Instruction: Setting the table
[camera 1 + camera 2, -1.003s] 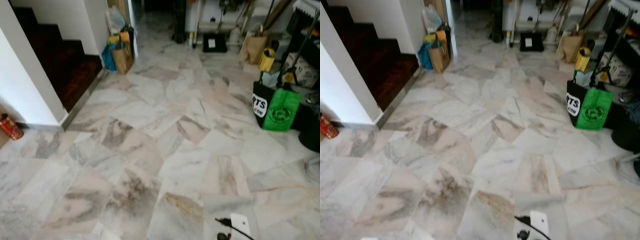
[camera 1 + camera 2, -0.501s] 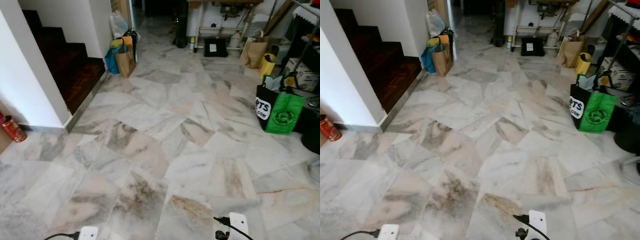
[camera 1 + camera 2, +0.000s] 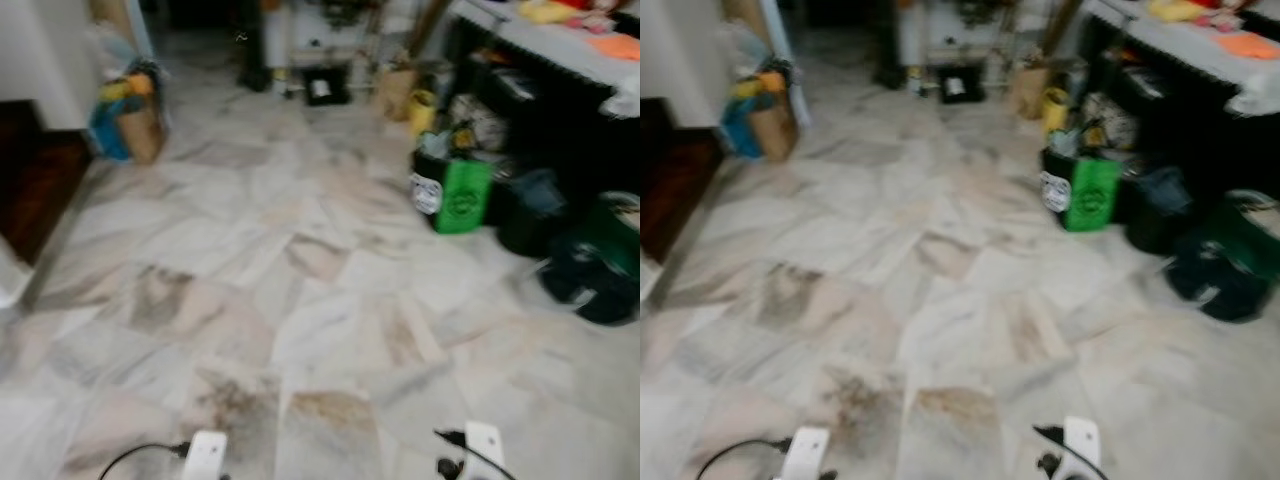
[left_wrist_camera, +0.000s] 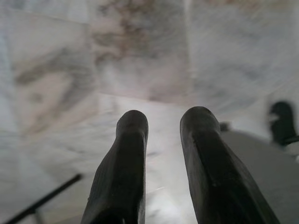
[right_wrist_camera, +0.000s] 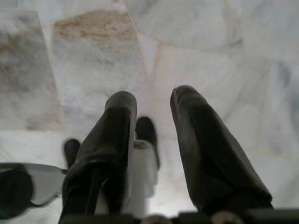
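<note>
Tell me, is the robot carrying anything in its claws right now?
No. Both the left gripper and the right gripper point down at the marble floor, fingers apart with nothing between them.

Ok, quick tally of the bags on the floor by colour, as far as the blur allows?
Green bag: 1
Brown paper bags, left and far: 2
Blue bag: 1
Yellow bag: 1
Total: 5
Dark shapes beside the green bag are too blurred to count.

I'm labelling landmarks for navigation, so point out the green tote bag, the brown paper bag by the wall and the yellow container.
green tote bag (image 3: 462, 196): left eye view, on its green front panel.
brown paper bag (image 3: 143, 135): left eye view, on its front face.
yellow container (image 3: 421, 110): left eye view, on its side.
</note>
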Robot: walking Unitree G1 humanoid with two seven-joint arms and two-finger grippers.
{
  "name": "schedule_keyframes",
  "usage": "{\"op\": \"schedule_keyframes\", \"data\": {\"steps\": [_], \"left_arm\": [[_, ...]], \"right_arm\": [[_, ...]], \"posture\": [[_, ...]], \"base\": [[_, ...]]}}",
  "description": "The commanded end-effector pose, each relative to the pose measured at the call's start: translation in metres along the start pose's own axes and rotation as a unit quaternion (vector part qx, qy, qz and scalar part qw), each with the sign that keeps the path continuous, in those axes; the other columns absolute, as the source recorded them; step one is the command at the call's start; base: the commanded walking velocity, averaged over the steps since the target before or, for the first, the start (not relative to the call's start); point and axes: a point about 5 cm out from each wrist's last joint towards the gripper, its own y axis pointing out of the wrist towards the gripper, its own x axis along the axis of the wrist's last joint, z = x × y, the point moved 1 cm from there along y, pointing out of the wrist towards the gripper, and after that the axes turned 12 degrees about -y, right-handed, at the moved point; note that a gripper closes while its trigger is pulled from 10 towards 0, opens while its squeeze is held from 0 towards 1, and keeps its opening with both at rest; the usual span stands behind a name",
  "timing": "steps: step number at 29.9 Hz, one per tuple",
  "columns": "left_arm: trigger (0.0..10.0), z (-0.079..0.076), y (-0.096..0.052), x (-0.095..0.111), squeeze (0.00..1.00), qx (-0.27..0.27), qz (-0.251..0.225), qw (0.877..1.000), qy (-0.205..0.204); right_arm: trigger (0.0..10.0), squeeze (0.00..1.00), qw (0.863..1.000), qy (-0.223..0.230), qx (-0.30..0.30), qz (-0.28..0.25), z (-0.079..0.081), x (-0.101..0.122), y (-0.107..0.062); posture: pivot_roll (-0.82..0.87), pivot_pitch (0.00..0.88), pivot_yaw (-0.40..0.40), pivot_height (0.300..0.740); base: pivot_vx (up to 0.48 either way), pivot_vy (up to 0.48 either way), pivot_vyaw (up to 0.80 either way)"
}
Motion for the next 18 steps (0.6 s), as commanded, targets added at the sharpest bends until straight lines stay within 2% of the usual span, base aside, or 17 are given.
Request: {"op": "schedule_keyframes", "data": {"steps": [1, 5, 7, 14, 18], "left_arm": [[10.0, -0.0075, 0.0007, 0.0042, 0.00, -0.012, -0.008, 1.000, -0.002], [10.0, -0.0070, 0.0006, 0.0041, 0.00, -0.014, -0.009, 1.000, 0.002], [10.0, -0.0068, 0.0006, 0.0041, 0.00, -0.015, -0.009, 1.000, 0.008], [10.0, -0.0058, 0.0005, 0.0032, 0.00, -0.017, -0.006, 1.000, 0.008], [10.0, -0.0050, 0.0004, 0.0027, 0.00, -0.015, -0.005, 1.000, 0.007]], "right_arm": [[10.0, 0.00, 1.000, 0.001, -0.011, 0.002, -0.0080, -0.0007, -0.0009], [10.0, 0.00, 1.000, 0.002, -0.013, 0.001, -0.0081, -0.0006, -0.0009], [10.0, 0.00, 1.000, 0.001, -0.014, 0.001, -0.0081, -0.0005, -0.0008], [10.0, 0.00, 1.000, 0.006, -0.012, 0.000, -0.0072, -0.0005, -0.0008], [10.0, 0.00, 1.000, 0.006, -0.012, 0.000, -0.0068, -0.0005, -0.0007]], "posture": [[0.04, 0.000, 0.006, 0.740], [0.04, 0.000, 0.007, 0.740], [0.04, 0.000, 0.008, 0.740], [0.05, 0.000, 0.009, 0.740], [0.04, 0.000, 0.010, 0.740]], "base": [[0.000, 0.000, -0.80], [0.000, 0.000, -0.74], [0.000, 0.000, 0.00], [0.000, 0.000, -0.78], [0.000, 0.480, -0.80]]}}
